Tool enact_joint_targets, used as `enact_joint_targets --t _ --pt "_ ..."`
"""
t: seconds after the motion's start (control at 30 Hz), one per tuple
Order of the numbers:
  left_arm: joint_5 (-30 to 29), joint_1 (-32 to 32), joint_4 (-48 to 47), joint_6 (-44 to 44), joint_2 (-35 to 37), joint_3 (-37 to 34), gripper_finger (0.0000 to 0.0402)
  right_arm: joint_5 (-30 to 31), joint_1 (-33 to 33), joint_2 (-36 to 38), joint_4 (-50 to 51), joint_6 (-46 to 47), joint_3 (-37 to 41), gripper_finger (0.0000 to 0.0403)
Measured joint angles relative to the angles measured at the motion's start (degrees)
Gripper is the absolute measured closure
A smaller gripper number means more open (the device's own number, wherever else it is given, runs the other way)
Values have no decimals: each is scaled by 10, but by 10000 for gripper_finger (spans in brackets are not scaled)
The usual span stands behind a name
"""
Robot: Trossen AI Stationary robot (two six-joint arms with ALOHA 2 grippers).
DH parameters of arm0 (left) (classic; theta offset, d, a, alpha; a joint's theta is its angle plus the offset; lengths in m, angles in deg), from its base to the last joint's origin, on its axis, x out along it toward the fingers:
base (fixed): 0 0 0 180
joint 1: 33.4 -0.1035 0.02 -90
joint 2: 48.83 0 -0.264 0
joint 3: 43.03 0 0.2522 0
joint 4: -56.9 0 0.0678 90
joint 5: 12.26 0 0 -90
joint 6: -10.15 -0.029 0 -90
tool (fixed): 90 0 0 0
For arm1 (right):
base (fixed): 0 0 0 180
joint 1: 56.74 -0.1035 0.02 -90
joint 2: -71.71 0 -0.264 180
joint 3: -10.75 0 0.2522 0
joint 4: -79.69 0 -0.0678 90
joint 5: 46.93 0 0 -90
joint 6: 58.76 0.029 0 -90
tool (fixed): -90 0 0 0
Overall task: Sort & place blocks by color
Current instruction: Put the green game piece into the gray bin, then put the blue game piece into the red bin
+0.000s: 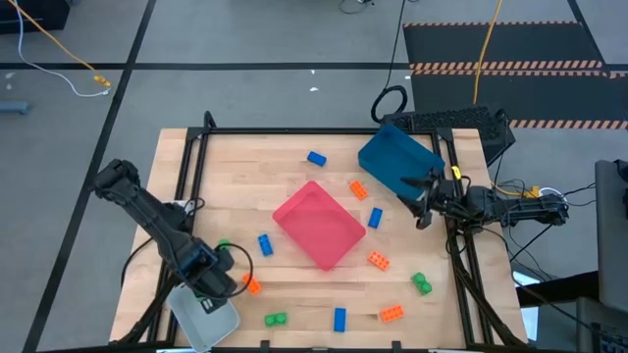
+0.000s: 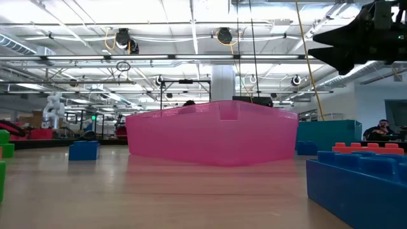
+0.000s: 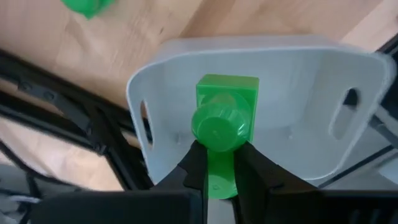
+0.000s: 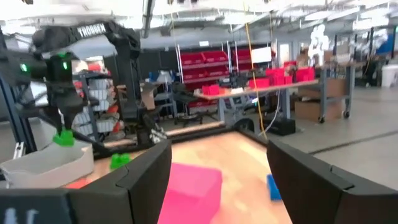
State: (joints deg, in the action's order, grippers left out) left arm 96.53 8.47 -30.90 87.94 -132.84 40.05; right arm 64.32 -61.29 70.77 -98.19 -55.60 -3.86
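My left gripper (image 1: 215,283) is at the table's near left corner, over the pale grey tray (image 1: 201,322), shut on a green block (image 3: 224,118). My right gripper (image 1: 424,204) hangs open near the right edge, beside the dark blue tray (image 1: 395,162), touching nothing; its fingers stand wide apart in the right wrist view (image 4: 217,186). Other blocks lie flat on the table: blue (image 1: 316,158), (image 1: 265,245), (image 1: 340,319), orange (image 1: 358,188), (image 1: 378,260), (image 1: 392,313), green (image 1: 421,283), (image 1: 276,319). My left gripper pinches the green block between its two fingers (image 3: 198,167), which close on the block's lower part (image 3: 219,158) from either side. It comes from above, pointing down. The block is above the grey tray's floor (image 3: 292,134); it does not touch the floor.
The pink-red tray (image 1: 319,226) sits turned at the table's middle. A black frame (image 1: 294,130) rails the table's edges. An orange block (image 1: 253,285) lies close to my left gripper. In the low view a blue block (image 2: 356,181) stands close to the camera.
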Motion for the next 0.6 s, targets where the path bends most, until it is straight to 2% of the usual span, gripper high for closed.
enact_joint_targets --t 0.1,0.2,0.3,0.6 --pt "2 6 9 3 0 -9 358 0 0 0 -7 -16 0 142" --pt "3 7 16 4 0 -12 378 1 0 0 -7 -29 0 142" --pt "2 10 16 7 0 -12 376 1 0 0 -7 -39 0 142" --pt "2 13 2 -8 0 -12 299 1 0 0 -5 -41 0 142"
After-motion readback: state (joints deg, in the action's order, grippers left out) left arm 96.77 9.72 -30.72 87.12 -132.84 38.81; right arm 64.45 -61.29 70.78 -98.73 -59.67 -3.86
